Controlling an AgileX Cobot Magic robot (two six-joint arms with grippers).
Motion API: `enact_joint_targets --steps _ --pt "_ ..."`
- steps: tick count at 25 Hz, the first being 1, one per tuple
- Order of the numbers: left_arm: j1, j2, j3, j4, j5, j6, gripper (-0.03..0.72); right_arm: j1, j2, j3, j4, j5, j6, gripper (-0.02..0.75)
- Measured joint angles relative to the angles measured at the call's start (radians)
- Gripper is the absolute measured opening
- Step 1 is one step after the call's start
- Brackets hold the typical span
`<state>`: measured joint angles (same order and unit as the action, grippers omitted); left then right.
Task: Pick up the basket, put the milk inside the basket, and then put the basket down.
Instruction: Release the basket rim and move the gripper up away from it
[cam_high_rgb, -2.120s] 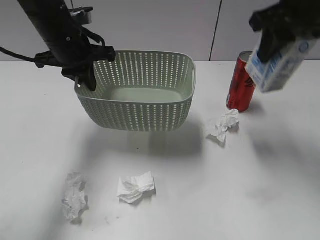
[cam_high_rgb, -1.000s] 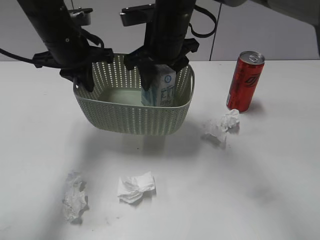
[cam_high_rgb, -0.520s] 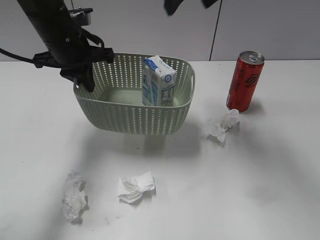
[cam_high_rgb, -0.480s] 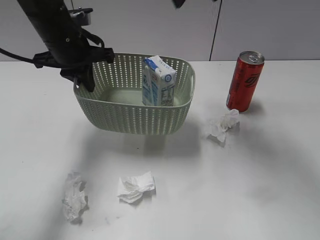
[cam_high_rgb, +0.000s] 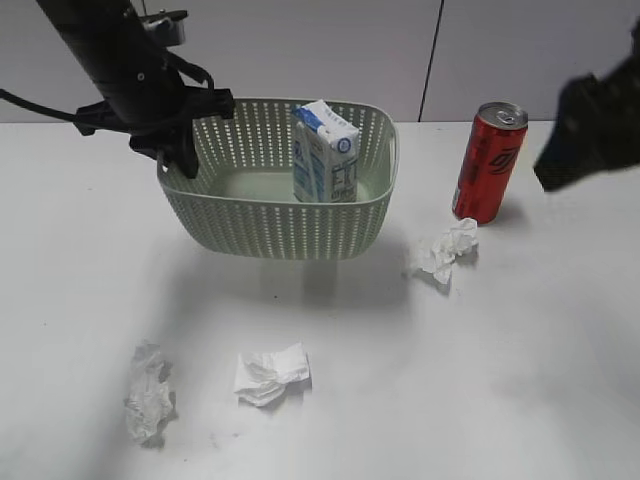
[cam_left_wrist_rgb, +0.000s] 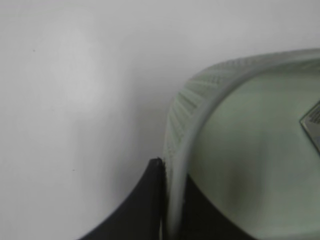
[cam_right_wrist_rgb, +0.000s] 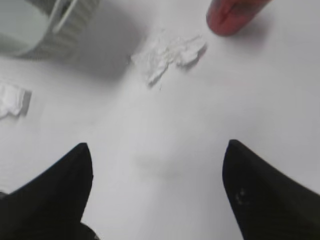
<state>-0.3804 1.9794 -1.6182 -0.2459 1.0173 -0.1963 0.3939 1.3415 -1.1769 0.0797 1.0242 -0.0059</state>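
Note:
The pale sage-green basket (cam_high_rgb: 285, 215) hangs above the table, its shadow below it. My left gripper (cam_high_rgb: 172, 152) is shut on the rim at its left short end; the left wrist view shows my left gripper's jaws (cam_left_wrist_rgb: 172, 172) pinching the wall of the basket (cam_left_wrist_rgb: 220, 100). The white-and-blue milk carton (cam_high_rgb: 325, 153) stands upright inside the basket, right of its middle. My right gripper (cam_right_wrist_rgb: 157, 150) is open and empty over bare table; in the exterior view it is a dark blur at the right edge (cam_high_rgb: 592, 125). A corner of the basket (cam_right_wrist_rgb: 55, 30) shows at top left in the right wrist view.
A tall red soda can (cam_high_rgb: 489, 161) stands right of the basket, also in the right wrist view (cam_right_wrist_rgb: 232, 12). Crumpled tissues lie by the can (cam_high_rgb: 444, 250), at front centre (cam_high_rgb: 270, 373) and front left (cam_high_rgb: 148, 390). A wall runs behind the white table.
My right gripper carried the milk into the basket, let it go, rose out of view and now sits at the far right. The basket has shifted slightly up and to the right with my left gripper.

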Motion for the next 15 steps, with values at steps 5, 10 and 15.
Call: enact_joint_targets --steps 5,10,15 --pt "0.0 0.028 0.0 -0.007 -0.009 0.0 -0.014 0.0 -0.267 0.272 0.0 -0.029 -0.001 0.603" --pt "0.0 0.061 0.001 -0.007 -0.02 0.0 -0.014 0.0 -0.535 0.414 -0.001 -0.039 -0.001 0.594" --pt "0.0 0.089 0.001 -0.014 -0.066 -0.001 -0.013 0.0 -0.768 0.501 -0.001 -0.04 -0.001 0.593"
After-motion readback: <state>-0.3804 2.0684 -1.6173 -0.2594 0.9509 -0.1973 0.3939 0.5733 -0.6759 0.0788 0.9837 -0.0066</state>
